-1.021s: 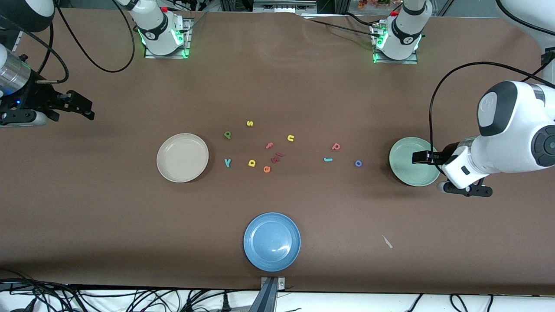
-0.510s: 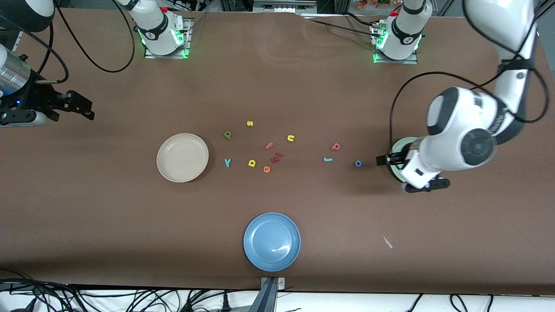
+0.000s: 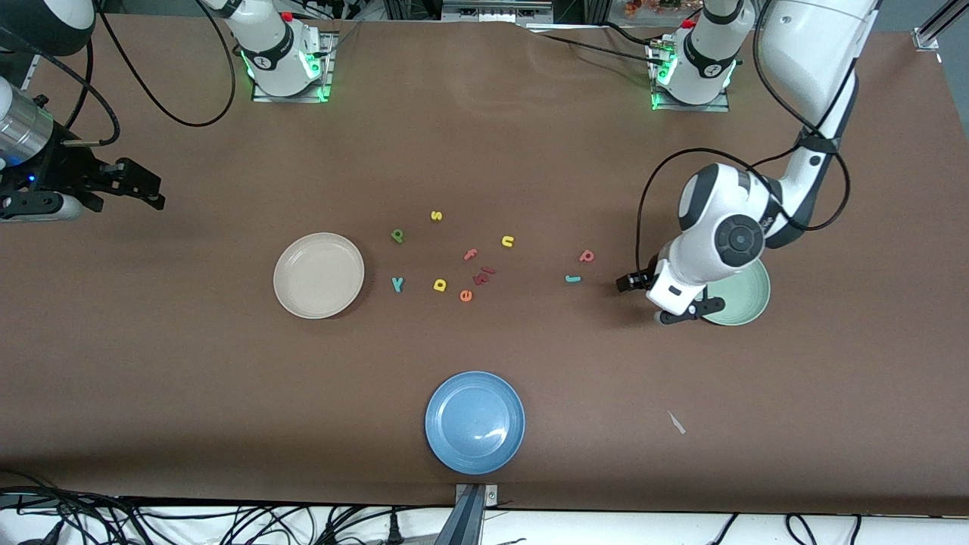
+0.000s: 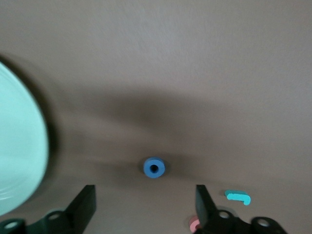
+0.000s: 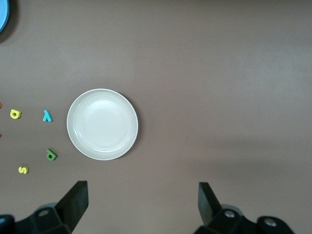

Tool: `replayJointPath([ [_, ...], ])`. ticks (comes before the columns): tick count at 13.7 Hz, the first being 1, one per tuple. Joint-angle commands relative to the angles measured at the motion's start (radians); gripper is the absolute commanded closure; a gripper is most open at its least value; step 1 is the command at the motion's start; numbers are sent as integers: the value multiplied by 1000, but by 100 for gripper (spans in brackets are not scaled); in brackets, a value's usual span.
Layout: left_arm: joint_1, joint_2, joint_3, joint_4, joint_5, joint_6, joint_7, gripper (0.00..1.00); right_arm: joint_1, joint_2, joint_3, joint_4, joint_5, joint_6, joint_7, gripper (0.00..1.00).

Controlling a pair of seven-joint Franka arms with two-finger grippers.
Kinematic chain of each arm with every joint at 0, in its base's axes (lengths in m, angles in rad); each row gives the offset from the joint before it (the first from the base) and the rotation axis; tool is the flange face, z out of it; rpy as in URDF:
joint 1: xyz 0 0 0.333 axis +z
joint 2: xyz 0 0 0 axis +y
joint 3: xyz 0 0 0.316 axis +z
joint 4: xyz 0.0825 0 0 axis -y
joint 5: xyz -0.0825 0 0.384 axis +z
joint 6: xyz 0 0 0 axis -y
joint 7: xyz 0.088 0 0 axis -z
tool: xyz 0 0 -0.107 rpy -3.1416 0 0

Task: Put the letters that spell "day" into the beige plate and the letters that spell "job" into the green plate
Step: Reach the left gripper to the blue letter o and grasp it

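left gripper point(image 3: 627, 282): low over the blue "o" point(image 4: 154, 167), just beside the green plate's edge toward the letters; fingers spread wide with the ring lying between them, untouched
right gripper point(image 3: 144, 185): waiting wide open over bare table at the right arm's end, well apart from everything
green plate point(image 3: 746, 303): at the left arm's end, partly covered by the left arm's wrist; nothing seen on its visible part
beige plate point(image 3: 319, 275): toward the right arm's end, nothing in it, open brown table all round its rim
teal "j" point(image 3: 573, 278): just beside the left gripper, toward the middle
red-pink "p" point(image 3: 587, 256): near the "j", farther from the front camera
teal "y" point(image 3: 397, 284): closest letter to the beige plate's rim, a clear gap between
yellow "d" point(image 3: 440, 284): beside the "y", toward the middle cluster
dark green "a" point(image 3: 397, 236): farther from the front camera than the "y"
blue plate point(image 3: 475, 421): near the table edge closest to the front camera, wide bare table around it
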Motion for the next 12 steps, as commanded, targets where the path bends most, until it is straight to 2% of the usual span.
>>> replayJointPath([
  [1, -41, 35, 14, -19, -10, 51, -29, 27, -12, 9, 14, 19, -6, -3, 13, 0],
  [2, -41, 53, 14, -19, -8, 83, -29, 34, -13, 9, 14, 19, -6, -3, 13, 0],
  [5, -41, 98, 16, -14, 20, 144, -30, 35, -13, 9, 14, 19, -6, -3, 13, 0],
  [8, -41, 104, 17, -16, 58, 144, -30, 37, -13, 9, 14, 19, -6, -3, 13, 0],
  [12, -41, 109, 17, -16, 64, 138, -32, 60, -12, 9, 14, 19, -6, -5, 13, 0],
])
